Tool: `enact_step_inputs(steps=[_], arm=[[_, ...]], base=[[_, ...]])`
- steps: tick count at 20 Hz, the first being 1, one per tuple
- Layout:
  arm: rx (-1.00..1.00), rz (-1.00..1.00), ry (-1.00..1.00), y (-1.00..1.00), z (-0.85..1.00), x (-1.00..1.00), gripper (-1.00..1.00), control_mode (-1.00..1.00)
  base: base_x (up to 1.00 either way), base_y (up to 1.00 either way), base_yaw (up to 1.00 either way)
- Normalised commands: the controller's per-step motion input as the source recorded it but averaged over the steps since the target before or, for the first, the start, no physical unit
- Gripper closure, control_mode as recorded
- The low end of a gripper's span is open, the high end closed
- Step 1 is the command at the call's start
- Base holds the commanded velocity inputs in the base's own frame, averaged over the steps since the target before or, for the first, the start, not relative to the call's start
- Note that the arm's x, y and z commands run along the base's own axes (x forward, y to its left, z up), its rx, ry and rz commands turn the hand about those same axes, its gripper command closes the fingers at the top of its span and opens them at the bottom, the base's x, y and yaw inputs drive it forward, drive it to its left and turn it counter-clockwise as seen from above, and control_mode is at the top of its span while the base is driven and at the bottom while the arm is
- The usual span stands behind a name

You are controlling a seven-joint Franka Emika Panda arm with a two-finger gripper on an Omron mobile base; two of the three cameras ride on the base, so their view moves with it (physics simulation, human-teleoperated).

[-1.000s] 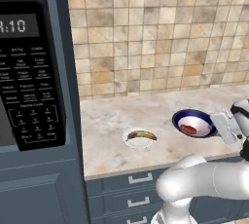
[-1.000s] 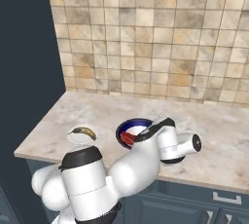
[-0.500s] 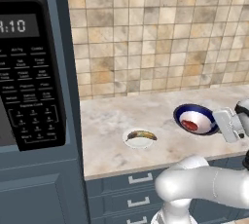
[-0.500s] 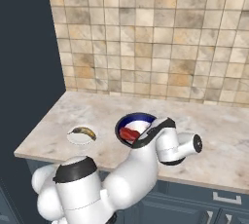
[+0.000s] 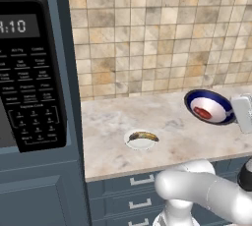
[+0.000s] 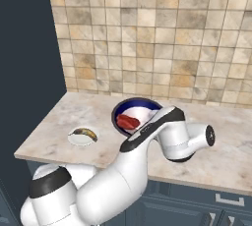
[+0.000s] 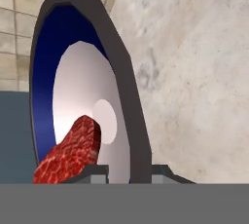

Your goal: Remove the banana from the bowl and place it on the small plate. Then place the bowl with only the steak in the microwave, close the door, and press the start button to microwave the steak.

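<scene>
You have the bowl (image 5: 209,107) gripped by its rim, tilted and lifted off the counter (image 5: 108,141), with the steak (image 7: 68,152) inside.

Your gripper (image 7: 130,172) has a finger on each side of the bowl's rim, clamped on it. The banana (image 5: 142,136) lies on the small plate (image 5: 141,143) near the counter's front edge, well apart from the bowl. Between them you have bare marble. The microwave (image 5: 29,72) stands at the counter's left end, its keypad facing you.
</scene>
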Motion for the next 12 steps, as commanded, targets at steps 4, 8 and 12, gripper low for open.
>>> enact_step_inputs(steps=[4,8,12], arm=[[0.0,-0.06,0.06,0.68,0.7,-0.58,1.0,-1.0],[-0.02,-0.04,0.11,1.0,0.22,-0.43,1.0,-1.0],[-0.04,-0.03,0.16,1.0,0.0,-0.46,1.0,-1.0]], base=[[0.0,0.0,0.0],[0.0,0.0,0.0],[0.0,0.0,0.0]])
